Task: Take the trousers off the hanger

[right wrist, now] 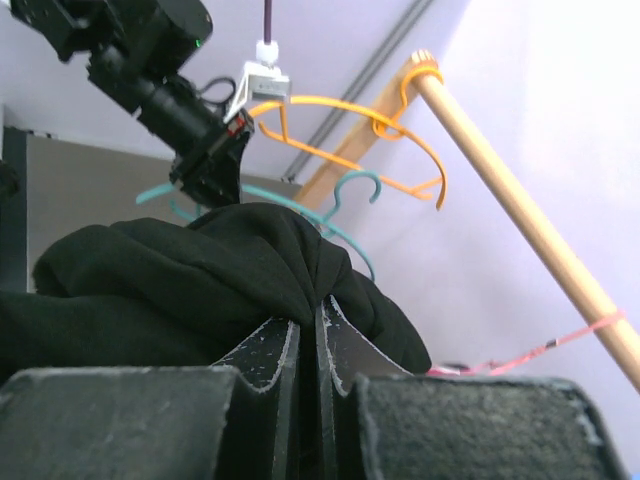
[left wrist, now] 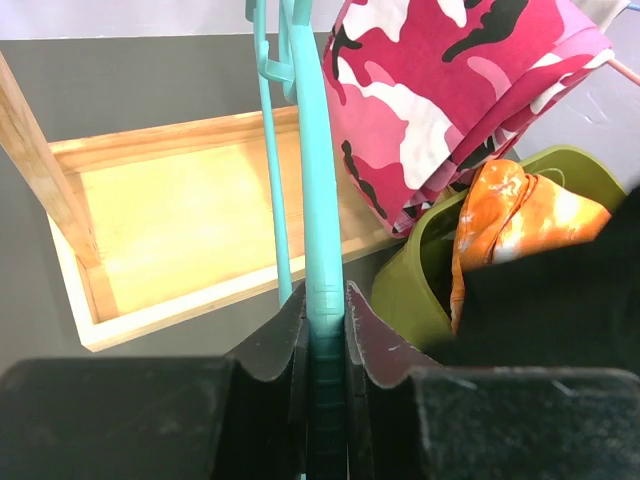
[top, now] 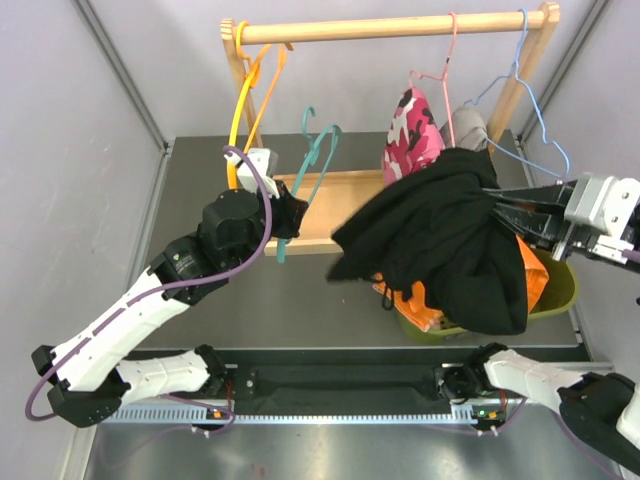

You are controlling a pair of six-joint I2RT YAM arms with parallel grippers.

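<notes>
The black trousers (top: pixel 440 235) hang bunched in the air right of the table's middle. They are pinched at their 3 o'clock edge by the right gripper (right wrist: pixel 308 318), whose two fingers are pressed together on a fold of the cloth. Their lower folds droop over the green basket (top: pixel 565 290).

The orange trousers (top: pixel 420 300) lie in that basket at 6 o'clock from the black cloth, partly covered by it. At 12 o'clock the pink camouflage trousers (top: pixel 412 135) hang from a pink hanger (top: pixel 450 60) on the wooden rail (top: pixel 400 27). The grey trousers (top: pixel 470 125) are just beside them toward 1 o'clock; which hanger carries them cannot be told.

At 9 o'clock from the black trousers is the teal hanger (left wrist: pixel 318 200). It is bare and tilted, and in the top view it is clear of the cloth. The left gripper (left wrist: pixel 322 300) is clamped on the hanger's arm, with a finger tight against each side. The shallow wooden tray (left wrist: pixel 170 230) of the rack lies beneath the hanger. Orange hangers (top: pixel 250 90) hang at the rail's 9 o'clock end.
</notes>
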